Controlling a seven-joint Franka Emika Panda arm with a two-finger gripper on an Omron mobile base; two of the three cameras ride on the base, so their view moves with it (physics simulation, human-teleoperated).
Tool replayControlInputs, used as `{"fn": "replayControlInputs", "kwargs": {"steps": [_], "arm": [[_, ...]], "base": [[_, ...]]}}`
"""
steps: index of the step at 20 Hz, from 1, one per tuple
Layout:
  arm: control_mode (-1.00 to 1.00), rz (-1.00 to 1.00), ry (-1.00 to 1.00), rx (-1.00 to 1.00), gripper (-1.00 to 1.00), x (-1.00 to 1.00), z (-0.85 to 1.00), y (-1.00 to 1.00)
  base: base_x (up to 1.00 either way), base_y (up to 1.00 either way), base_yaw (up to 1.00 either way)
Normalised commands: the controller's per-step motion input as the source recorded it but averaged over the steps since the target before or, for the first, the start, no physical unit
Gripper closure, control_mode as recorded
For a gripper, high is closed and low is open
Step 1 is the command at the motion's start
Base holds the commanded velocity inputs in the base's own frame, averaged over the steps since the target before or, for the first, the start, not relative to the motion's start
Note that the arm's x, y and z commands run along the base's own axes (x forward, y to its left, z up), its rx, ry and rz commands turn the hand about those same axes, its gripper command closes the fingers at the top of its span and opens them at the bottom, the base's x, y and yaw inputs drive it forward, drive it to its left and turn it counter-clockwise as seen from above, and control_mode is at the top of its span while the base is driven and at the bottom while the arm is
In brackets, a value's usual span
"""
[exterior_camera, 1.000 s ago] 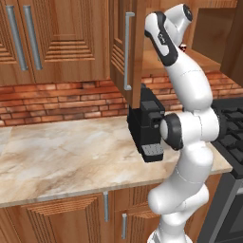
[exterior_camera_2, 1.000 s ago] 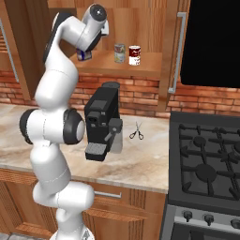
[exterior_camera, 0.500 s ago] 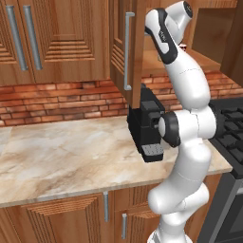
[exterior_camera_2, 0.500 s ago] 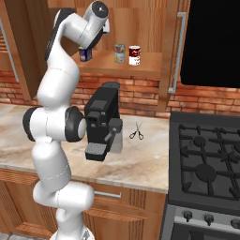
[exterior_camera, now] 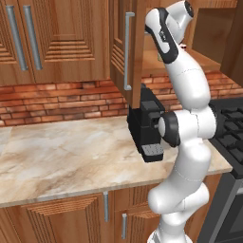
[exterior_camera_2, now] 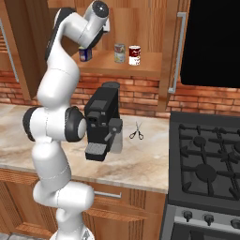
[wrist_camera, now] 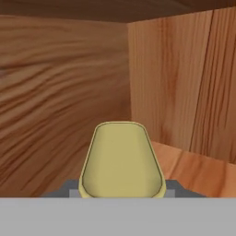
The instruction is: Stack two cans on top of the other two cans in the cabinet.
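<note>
Up in cabinet [exterior_camera_2: 140, 70]: door swung open, arm reaching inside over the shelf; wooden back and side walls fill the hand view.
Counter [exterior_camera: 57, 152]: marble, carries a black coffee machine [exterior_camera_2: 104, 119] with scissors [exterior_camera_2: 136, 131] lying beside it.
Stove [exterior_camera_2: 206, 164]: right of the counter.
Green can [exterior_camera_2: 119, 53]: upright on the shelf, just beside the red can.
Red can [exterior_camera_2: 135, 55]: upright on the shelf, right of the green one.
Blue can [exterior_camera_2: 85, 54]: at the hand, left of the other two; its yellow face [wrist_camera: 121, 159] sits close before the hand camera.
Gripper [exterior_camera_2: 84, 50]: at the blue can; cannot tell how its fingers stand.
</note>
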Motion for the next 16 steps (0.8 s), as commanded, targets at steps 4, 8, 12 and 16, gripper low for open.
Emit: {"fn": "replayControlInputs", "kwargs": {"steps": [4,8,12,16], "arm": [[-1.0,0.0,-0.1,0.0,1.0,0.0,-0.05,0.05],[-1.0,0.0,-0.05,0.0,1.0,0.0,-0.12,0.06],[-1.0,0.0,0.0,0.0,1.0,0.0,-0.16,0.03],[-1.0,0.0,0.0,0.0,1.0,0.0,-0.03,0.0]], "base": [[0.0,0.0,0.0],[0.0,0.0,0.0],[0.0,0.0,0.0],[0.0,0.0,0.0]]}}
